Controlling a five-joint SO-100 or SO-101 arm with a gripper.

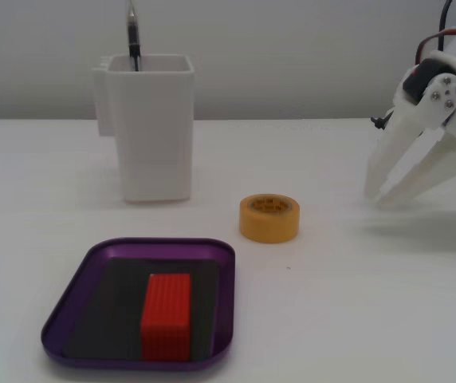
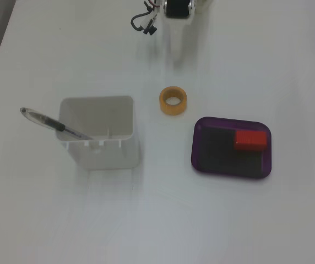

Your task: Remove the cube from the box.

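Nearest the lens, at the lower left of a fixed view, the purple tray (image 1: 60, 319) holds the red ribbed cube (image 1: 167, 317) on its dark grey bottom, right of centre, near the front rim. Just beyond the tray's far right corner lies the yellow tape roll (image 1: 269, 217), and at upper left stands the tall white container (image 1: 152, 128) with a pen (image 1: 133, 36) in it. At the right edge my gripper (image 1: 378, 194) hangs over bare table, well apart from the cube, fingers shut and grasping nothing.
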